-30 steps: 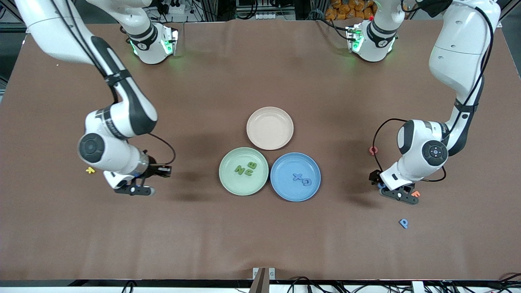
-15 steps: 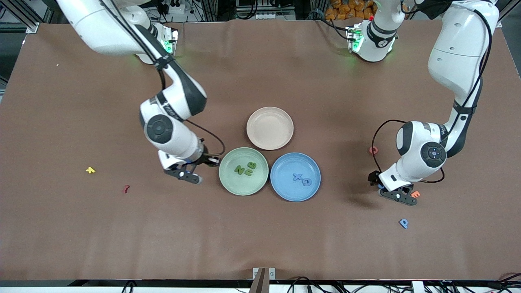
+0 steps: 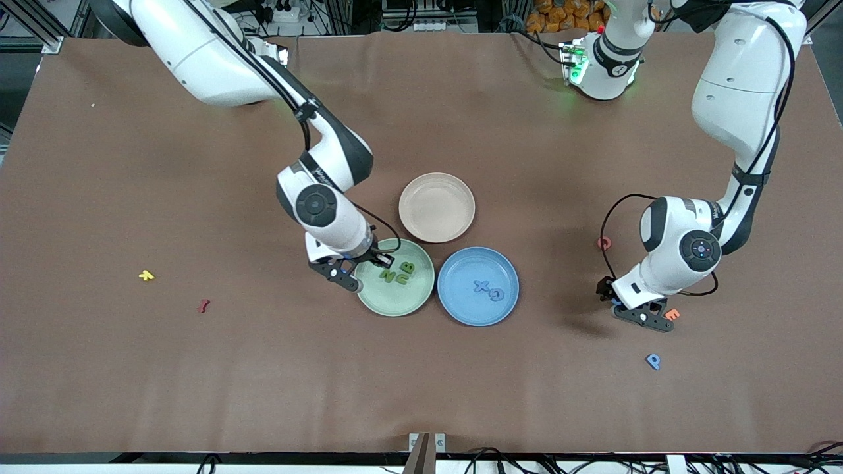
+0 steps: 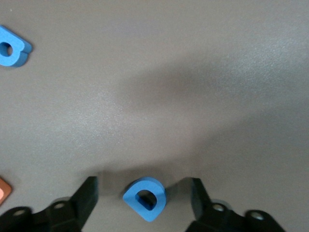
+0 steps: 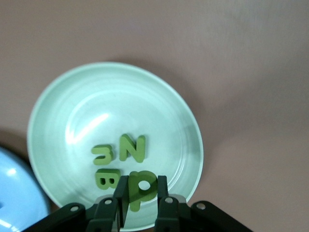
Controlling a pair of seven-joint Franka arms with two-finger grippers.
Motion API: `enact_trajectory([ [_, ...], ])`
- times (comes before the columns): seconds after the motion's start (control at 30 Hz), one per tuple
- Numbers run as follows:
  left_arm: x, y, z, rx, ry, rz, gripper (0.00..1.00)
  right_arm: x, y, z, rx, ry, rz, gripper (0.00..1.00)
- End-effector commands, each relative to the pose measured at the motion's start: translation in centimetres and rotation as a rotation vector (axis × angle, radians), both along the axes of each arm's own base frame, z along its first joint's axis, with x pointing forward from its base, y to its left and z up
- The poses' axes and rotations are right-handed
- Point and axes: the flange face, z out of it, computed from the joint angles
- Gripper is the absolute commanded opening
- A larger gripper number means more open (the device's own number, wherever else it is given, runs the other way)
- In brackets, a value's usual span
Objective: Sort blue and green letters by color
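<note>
Centrally on the brown table (image 3: 132,368) sit three plates: a pink plate (image 3: 436,207) farthest from the front camera, with a green plate (image 3: 411,299) and a blue plate (image 3: 477,306) side by side nearer to it. Green letters N (image 5: 132,148), U (image 5: 103,154) and B (image 5: 106,179) lie in the green plate; blue letters X (image 3: 483,286) and G (image 3: 496,294) lie in the blue plate. Over the green plate's rim, the right gripper (image 5: 141,205) is clamped on a green P (image 5: 140,188). At the left arm's end, the left gripper (image 4: 144,193) is low over the table, fingers apart on either side of a blue D (image 4: 145,198), not touching it. A blue P (image 3: 652,361) lies nearer the front camera, an orange E (image 3: 672,315) just beside the left gripper.
</note>
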Motion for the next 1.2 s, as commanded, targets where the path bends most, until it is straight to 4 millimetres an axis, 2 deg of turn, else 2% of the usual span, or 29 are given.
enact_trajectory([
  [0.0, 0.2, 0.0, -0.1, -0.006, 0.009, 0.008, 0.61, 0.1, 1.1, -1.5, -0.015, -0.012, -0.039, 0.1],
  [0.07, 0.2, 0.1, -0.1, -0.005, 0.009, 0.009, 0.61, 0.1, 1.1, -1.5, -0.014, -0.012, -0.038, 0.25],
  [0.13, 0.1, 0.0, -0.2, -0.006, 0.011, 0.008, 0.59, 0.2, 1.0, -1.7, -0.016, -0.011, -0.036, 0.51],
  [0.23, 0.1, -0.1, -0.2, -0.006, 0.011, 0.007, 0.57, 0.2, 1.0, -1.6, -0.015, -0.012, -0.026, 0.75],
  [0.3, 0.1, -0.1, -0.2, -0.006, 0.011, 0.008, 0.55, 0.3, 0.9, -1.4, -0.016, -0.017, -0.024, 1.0],
  [0.5, 0.1, 0.0, -0.2, -0.005, 0.011, 0.014, 0.49, 1.0, 0.5, 0.1, -0.006, -0.035, -0.03, 1.0],
  [0.7, 0.1, -0.1, -0.2, -0.007, 0.011, 0.022, 0.33, 1.7, -0.1, 1.8, -0.001, -0.057, -0.011, 1.0],
  [0.83, 0.1, 0.0, -0.3, -0.006, 0.013, 0.023, 0.26, 2.3, -2.3, 4.8, -0.016, -0.076, 0.036, 1.0],
  [0.9, 0.1, -0.1, -0.3, -0.007, 0.013, 0.022, 0.21, 2.6, -4.1, 6.7, -0.034, -0.072, 0.06, 1.0],
  [1.03, 0.1, -0.3, -0.2, -0.006, 0.011, 0.018, 0.2, 2.5, -6.7, 10.5, -0.068, -0.069, 0.093, 1.0],
  [1.17, 0.4, -0.8, 1.2, -0.008, -0.01, 0.024, 0.17, 2.2, -8.9, 13.6, -0.095, -0.075, 0.134, 1.0],
])
